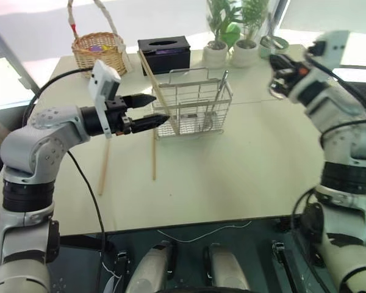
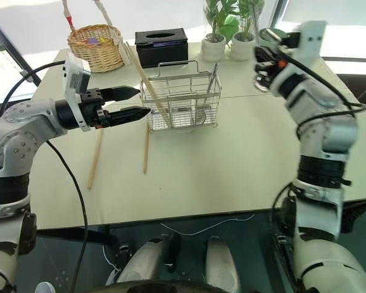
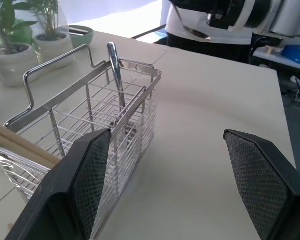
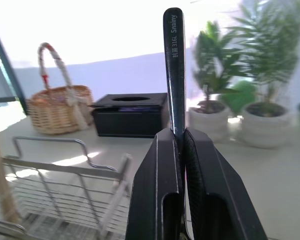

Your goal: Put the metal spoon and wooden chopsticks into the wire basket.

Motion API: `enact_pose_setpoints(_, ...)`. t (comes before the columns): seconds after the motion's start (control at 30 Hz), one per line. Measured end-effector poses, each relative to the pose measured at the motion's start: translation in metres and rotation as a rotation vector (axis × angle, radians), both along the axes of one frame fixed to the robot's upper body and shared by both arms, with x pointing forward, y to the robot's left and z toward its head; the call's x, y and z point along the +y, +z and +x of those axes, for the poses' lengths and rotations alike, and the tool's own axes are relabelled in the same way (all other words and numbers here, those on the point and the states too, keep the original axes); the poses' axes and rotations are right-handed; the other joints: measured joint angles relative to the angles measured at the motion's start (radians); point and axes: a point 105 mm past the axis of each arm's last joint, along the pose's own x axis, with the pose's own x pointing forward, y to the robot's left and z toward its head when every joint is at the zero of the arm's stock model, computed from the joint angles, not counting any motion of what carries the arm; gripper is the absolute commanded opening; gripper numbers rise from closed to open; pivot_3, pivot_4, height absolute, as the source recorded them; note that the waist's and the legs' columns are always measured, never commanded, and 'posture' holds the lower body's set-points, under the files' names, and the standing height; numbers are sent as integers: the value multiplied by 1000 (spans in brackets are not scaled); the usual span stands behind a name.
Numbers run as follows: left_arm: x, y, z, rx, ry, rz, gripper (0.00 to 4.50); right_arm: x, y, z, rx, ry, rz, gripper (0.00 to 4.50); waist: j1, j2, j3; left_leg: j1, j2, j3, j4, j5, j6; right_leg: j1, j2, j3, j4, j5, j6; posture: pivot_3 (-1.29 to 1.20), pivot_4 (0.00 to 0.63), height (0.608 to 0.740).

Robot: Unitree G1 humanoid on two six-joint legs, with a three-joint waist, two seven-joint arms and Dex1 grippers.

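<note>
My right end effector pinches a metal spoon; left end effector gapes empty. Wire basket holds one spoon; chopsticks remain at its seven o'clock.

Silvery wire-grid rectangular basket: upright on table | slim metal spoon: pinched, handle up | tan wooden chopsticks: two flat beside basket, others leaning inside
</note>
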Motion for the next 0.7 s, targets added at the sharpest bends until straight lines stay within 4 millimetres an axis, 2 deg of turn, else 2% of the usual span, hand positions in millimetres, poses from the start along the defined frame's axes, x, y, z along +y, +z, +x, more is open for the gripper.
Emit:
enact_pose_setpoints(0.07, 1, 0, 2, 1, 7, -4, 3809, 26, -3, 12, 5, 48, 6, 27, 1, 0, 0, 0, 0, 0, 0, 3, -5, 0, 0, 0, 0, 0, 0, 0, 150, 725)
enact_pose_setpoints(0.17, 1, 2, 2, -6, 6, -5, 3809, 45, -16, 22, 25, 80, -9, 27, 3, 0, 0, 0, -1, 0, 0, 3, -5, 0, 0, 0, 0, 0, 0, 0, 150, 725)
enact_pose_setpoints(0.23, 1, 3, 2, -9, 10, -6, 3809, 50, -23, 30, 45, 82, -4, 27, 0, 0, 0, 0, -1, 0, 0, 3, -5, 0, 0, 0, 0, 0, 0, 0, 150, 725)
enact_pose_setpoints(0.37, 1, 4, 1, -15, 16, -5, 3809, 55, -18, 38, 17, 85, 0, 27, -3, 0, 0, 0, -1, -1, -1, 3, -6, -1, 0, 0, 2, 0, 0, 0, 150, 725)
enact_pose_setpoints(0.7, 5, 4, 0, -28, 45, -1, 3809, 75, -22, 48, -2, 110, 77, 27, -6, 0, 0, 0, -1, -1, -2, 4, -7, -3, 1, 0, 3, 0, 0, 0, 150, 725)
